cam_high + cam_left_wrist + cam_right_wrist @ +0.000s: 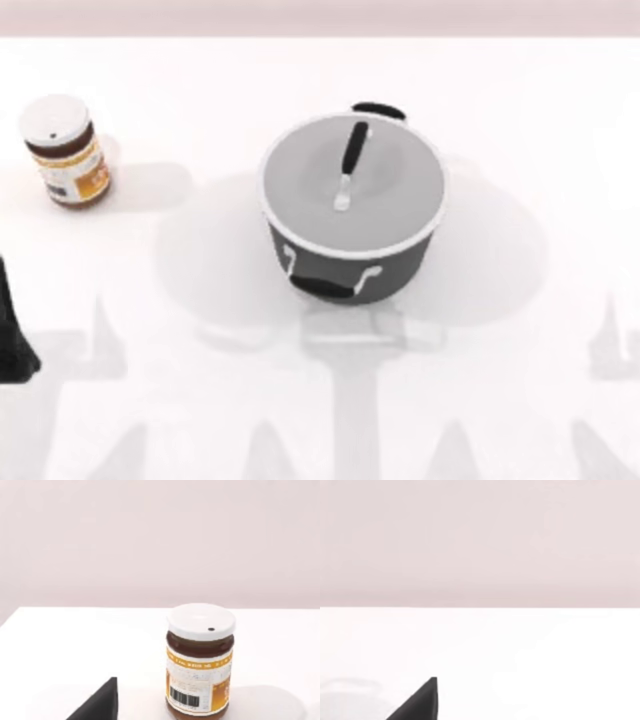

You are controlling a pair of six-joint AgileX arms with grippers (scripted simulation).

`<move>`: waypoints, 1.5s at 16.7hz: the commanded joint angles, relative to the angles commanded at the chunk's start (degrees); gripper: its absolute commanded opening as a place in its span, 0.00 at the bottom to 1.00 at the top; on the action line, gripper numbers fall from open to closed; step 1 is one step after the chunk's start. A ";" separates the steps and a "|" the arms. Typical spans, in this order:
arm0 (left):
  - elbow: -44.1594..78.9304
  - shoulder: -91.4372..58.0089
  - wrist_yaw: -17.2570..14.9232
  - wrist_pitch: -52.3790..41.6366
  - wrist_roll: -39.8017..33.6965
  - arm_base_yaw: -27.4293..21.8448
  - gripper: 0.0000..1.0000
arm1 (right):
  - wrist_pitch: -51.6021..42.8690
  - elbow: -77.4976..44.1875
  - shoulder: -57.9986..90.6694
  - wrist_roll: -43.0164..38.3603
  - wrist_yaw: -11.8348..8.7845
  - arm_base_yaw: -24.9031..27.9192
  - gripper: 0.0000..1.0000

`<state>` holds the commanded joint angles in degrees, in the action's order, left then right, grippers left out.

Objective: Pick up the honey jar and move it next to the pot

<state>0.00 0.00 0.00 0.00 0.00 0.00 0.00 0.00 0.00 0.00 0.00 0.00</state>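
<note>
Small cylindrical honey jar [67,152] with white lid upright on your white surface [520,120], well left of the large dark grey lidded pot [352,205], your left hand [12,335] nearer than the jar, fingers' state untellable.

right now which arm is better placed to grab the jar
Left. The jar stands at the table's far left, directly ahead in the left wrist view, beside the left arm. The pot sits between it and the right side.

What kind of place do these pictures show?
Probably a simulated kitchen-style tabletop test scene: a plain white table before a bare pinkish wall, holding only a lidded pot and a honey jar.
</note>
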 joint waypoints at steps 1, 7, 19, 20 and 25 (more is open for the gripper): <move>0.00 0.00 0.00 0.00 0.00 0.00 1.00 | 0.00 0.00 0.00 0.00 0.00 0.00 1.00; 6.04 -7.95 -0.36 -6.01 1.77 -0.60 1.00 | 0.00 0.00 0.00 0.00 0.00 0.00 1.00; 59.91 -63.57 -2.35 -44.81 14.72 -3.82 1.00 | 0.00 0.00 0.00 0.00 0.00 0.00 1.00; 66.14 -69.14 -2.40 -48.41 16.01 -3.94 1.00 | 0.00 0.00 0.00 0.00 0.00 0.00 1.00; 98.11 -96.90 -2.26 -65.73 22.27 -3.92 1.00 | 0.00 0.00 0.00 0.00 0.00 0.00 1.00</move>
<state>98.11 -96.90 -2.26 -65.73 22.27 -3.92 0.00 0.00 0.00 0.00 0.00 0.00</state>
